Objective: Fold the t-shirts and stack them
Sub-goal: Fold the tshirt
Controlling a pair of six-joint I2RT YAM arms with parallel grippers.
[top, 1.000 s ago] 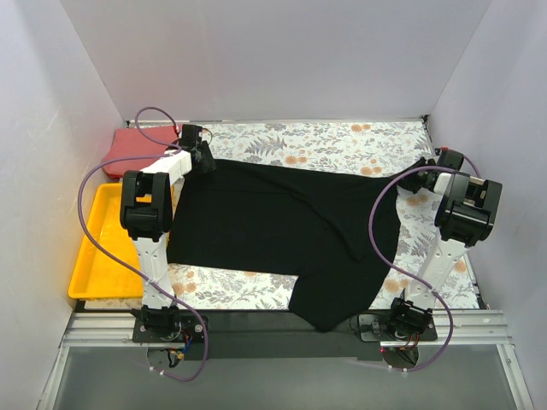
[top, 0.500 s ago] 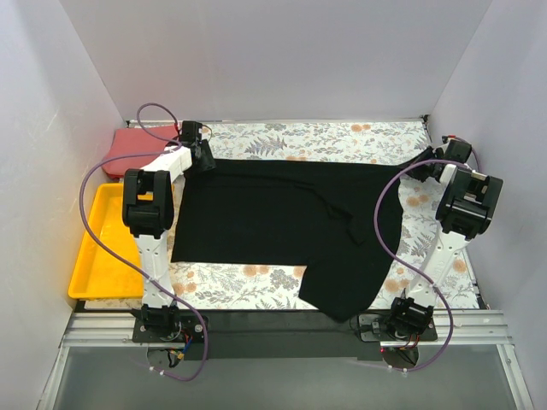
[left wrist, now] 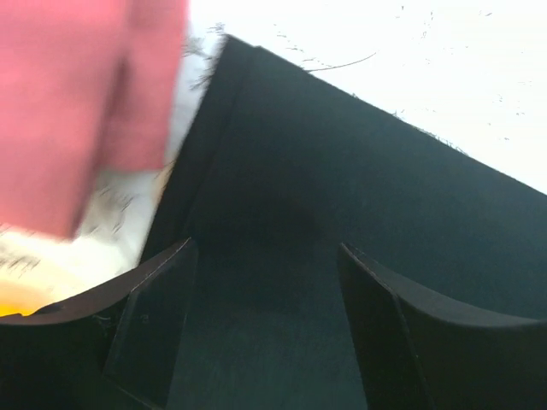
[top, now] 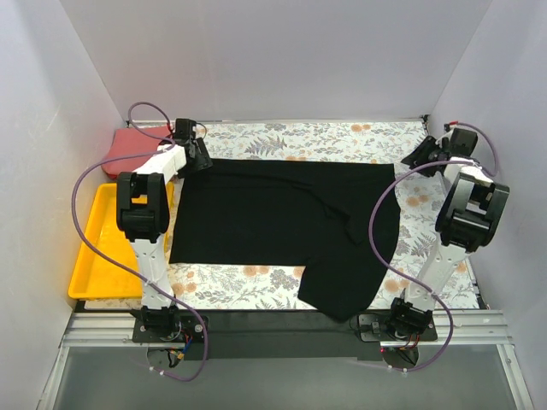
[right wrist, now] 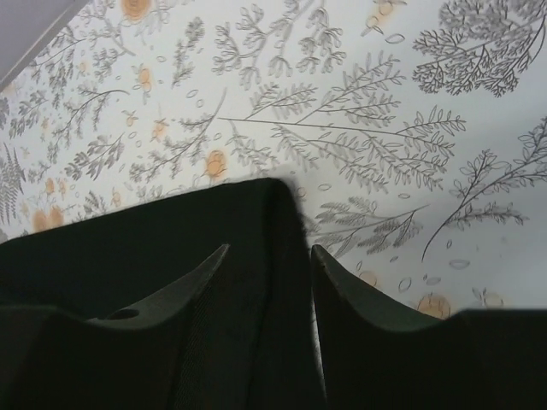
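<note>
Hovering over the black t-shirt [top: 282, 222], left pincer [left wrist: 263, 248] and right pincer [right wrist: 270, 248] both stand apart, holding nothing.

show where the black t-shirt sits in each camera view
Top external: black t-shirt spread across the middle of the floral cloth.
Left wrist: black t-shirt fills the centre and right, one corner at top left.
Right wrist: black t-shirt corner in the lower left.
Shared landmark: the floral cloth under it.

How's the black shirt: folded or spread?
Spread, not folded compact: black t-shirt lies wide and flat across the floral cloth, one end reaching the near edge.
</note>
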